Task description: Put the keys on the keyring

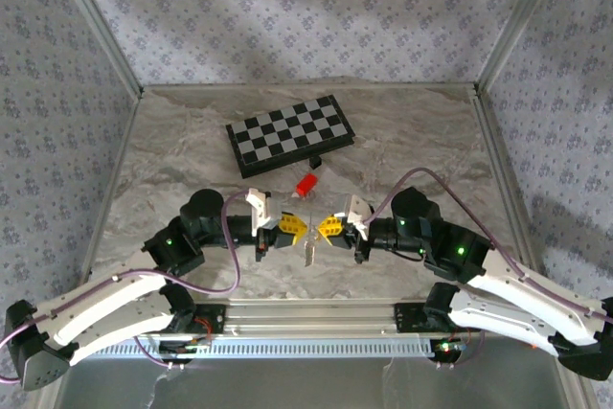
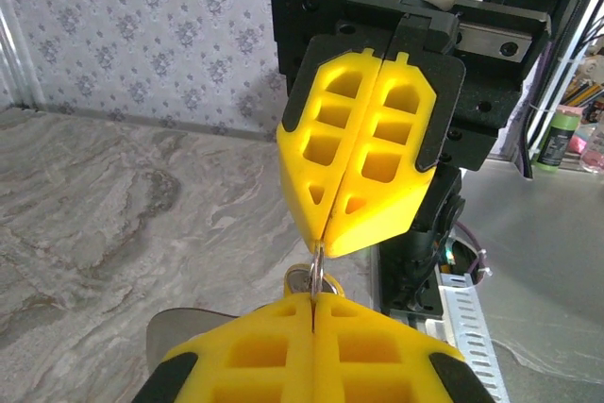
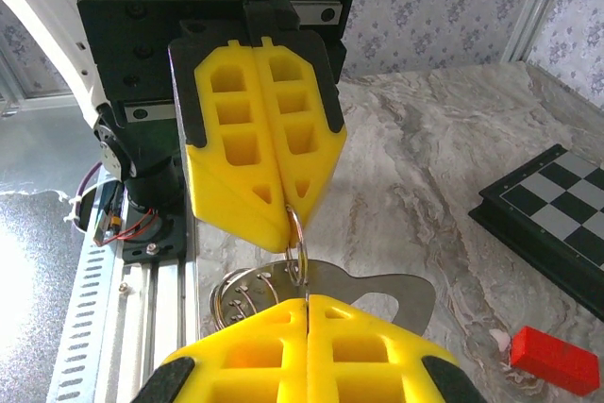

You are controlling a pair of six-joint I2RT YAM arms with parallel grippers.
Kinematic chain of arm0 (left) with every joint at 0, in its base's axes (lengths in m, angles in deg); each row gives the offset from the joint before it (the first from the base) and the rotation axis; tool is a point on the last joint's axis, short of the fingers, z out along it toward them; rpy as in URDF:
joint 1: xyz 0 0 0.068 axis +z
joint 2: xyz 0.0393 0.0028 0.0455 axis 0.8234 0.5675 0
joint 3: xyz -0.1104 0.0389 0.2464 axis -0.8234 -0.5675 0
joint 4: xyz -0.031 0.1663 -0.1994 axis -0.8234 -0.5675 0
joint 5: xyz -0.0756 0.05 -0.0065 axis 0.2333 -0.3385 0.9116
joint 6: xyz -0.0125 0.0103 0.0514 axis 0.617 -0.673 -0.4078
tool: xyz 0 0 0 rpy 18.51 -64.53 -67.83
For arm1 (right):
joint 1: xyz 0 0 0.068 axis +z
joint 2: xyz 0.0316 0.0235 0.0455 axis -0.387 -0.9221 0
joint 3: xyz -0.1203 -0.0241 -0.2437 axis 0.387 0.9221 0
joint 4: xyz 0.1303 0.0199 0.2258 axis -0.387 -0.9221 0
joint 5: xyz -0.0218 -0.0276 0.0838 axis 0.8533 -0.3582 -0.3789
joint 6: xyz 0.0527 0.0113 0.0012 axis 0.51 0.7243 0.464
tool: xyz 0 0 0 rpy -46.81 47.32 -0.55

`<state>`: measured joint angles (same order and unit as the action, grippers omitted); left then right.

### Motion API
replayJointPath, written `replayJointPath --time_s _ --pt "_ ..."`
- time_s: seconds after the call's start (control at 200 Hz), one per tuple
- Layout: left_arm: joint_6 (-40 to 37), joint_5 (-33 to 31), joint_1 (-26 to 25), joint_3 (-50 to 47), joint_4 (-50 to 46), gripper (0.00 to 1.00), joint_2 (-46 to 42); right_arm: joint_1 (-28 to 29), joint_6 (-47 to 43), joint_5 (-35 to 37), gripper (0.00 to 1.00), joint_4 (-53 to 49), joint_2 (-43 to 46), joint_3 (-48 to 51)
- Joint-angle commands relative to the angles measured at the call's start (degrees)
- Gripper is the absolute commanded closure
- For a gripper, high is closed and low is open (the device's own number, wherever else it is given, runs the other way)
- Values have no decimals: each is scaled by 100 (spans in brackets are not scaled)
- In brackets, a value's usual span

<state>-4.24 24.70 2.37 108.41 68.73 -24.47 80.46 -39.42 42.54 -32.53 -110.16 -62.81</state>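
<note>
Facing each other tip to tip near the middle of the near edge of the table (image 1: 172, 170), the left gripper (image 1: 292, 229) and the right gripper (image 1: 330, 227) both have their jaws pressed together. Each pinches one end of a thin silvery loop, the keyring (image 3: 295, 238), which spans the short gap between them. The loop stands on edge, and its long axis appears to run along the line from one set of tips to the other. Beneath it hang coiled wire rings (image 3: 238, 297) and a flat silvery key (image 3: 382, 292). Whether that key is already threaded on cannot be told. Neither arm is nearer, since both are in contact with the loop. By judgement, the coming move requires one gripper to hold the loop steady while the other lets go along that same line. The chessboard (image 1: 290, 133) and the red piece (image 1: 306, 185) lie apart, toward the far edge.
</note>
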Motion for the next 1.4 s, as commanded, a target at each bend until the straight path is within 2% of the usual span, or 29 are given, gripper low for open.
replayJointPath --time_s 0.0,1.394 --pt "-112 -69 -49 181 79 100 -136 49 -78 -57 100 7 59 -226" --pt "-110 22 -100 205 68 100 13 49 -21 -197 100 341 -30 -160"
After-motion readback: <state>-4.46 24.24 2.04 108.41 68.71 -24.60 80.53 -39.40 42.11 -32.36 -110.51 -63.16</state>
